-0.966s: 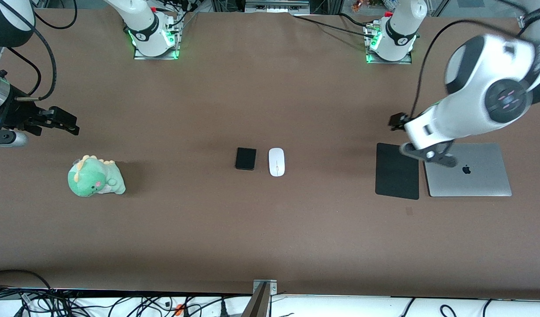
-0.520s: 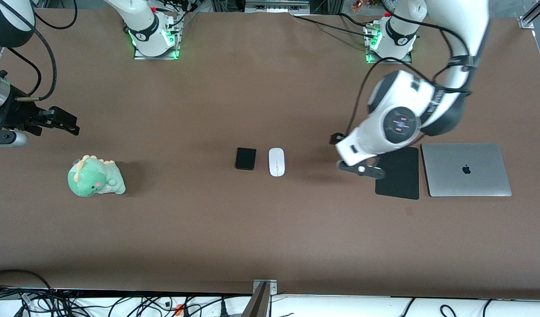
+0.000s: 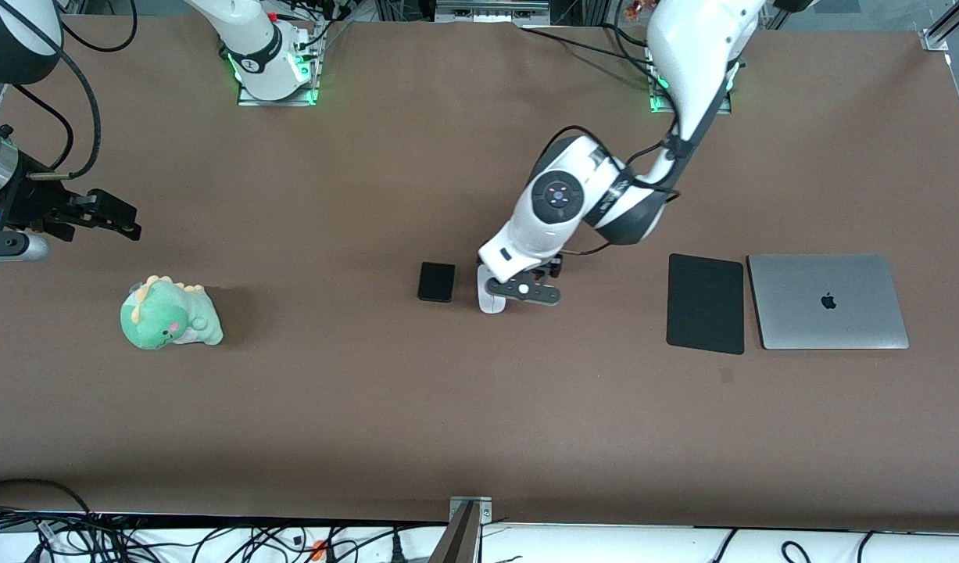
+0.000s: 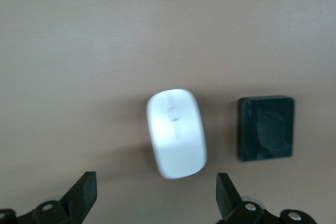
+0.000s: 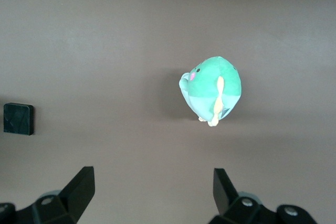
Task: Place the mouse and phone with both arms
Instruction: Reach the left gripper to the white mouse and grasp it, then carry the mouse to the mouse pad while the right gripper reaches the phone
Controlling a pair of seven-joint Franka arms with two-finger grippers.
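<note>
A: Left wrist view has the left pincer [image 4: 152, 203] spread wide over the mouse [image 4: 176, 132], which lies on the desk [image 4: 79, 51] just beside the phone [image 4: 265, 127]. Looks glossy and light, likely slippery, so pinch its long sides mid-body

B: Front view hides most of it under the arm, yet shows the right pincer [image 3: 127, 221], fingers parted and empty, waiting near the plush dinosaur [image 3: 169, 314]
</note>
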